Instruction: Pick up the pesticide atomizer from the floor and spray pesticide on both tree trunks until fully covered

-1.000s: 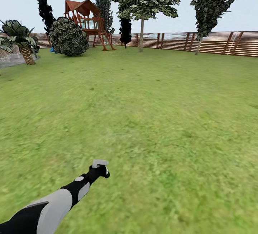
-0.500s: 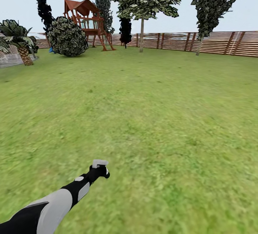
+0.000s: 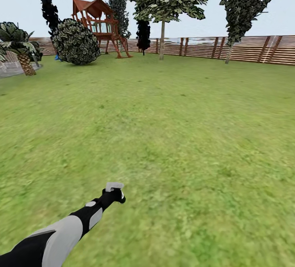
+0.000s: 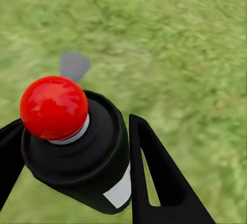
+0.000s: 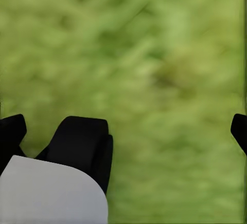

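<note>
our head view has moved a little forward since a second ago, the palm (image 3: 18, 48) drifting toward the edge; our left arm has stayed put. the pesticide atomizer (image 4: 77, 147) sits clenched in our left pincer (image 3: 114, 193), low over the grass (image 3: 172, 136). far off, a tree (image 3: 162, 33) stands before the fence (image 3: 246, 49), beside the playhouse (image 3: 98, 21). our right pincer (image 5: 123, 131) hangs released.

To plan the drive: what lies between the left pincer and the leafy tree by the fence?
Bare lawn, in the head view, from the left pincer to that tree.
</note>
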Controlling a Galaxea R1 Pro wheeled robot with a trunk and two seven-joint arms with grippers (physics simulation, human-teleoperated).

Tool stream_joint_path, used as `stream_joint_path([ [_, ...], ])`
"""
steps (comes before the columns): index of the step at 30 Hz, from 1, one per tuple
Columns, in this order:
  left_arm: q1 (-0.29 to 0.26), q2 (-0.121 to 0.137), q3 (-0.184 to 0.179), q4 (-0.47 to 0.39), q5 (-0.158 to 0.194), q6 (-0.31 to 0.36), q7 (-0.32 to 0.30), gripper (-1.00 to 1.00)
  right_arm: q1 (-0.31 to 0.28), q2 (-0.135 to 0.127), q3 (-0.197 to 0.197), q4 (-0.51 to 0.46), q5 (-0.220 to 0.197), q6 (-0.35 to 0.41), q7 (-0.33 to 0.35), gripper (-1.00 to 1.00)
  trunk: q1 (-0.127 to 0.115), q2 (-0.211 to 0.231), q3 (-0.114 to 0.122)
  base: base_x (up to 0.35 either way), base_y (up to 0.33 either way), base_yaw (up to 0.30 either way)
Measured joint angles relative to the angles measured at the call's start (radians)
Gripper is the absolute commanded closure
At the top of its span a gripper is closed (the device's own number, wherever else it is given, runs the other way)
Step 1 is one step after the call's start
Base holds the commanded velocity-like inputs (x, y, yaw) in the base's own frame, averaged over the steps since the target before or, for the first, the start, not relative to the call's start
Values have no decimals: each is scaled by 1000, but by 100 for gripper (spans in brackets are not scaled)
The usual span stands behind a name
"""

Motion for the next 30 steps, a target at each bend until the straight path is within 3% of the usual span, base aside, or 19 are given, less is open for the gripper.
stream_joint_path([
  [30, 0, 0, 0, 0, 0, 0, 0, 100, 0, 0, 0, 0, 0, 0, 0, -100, 0, 0, 0, 350, 0, 0],
])
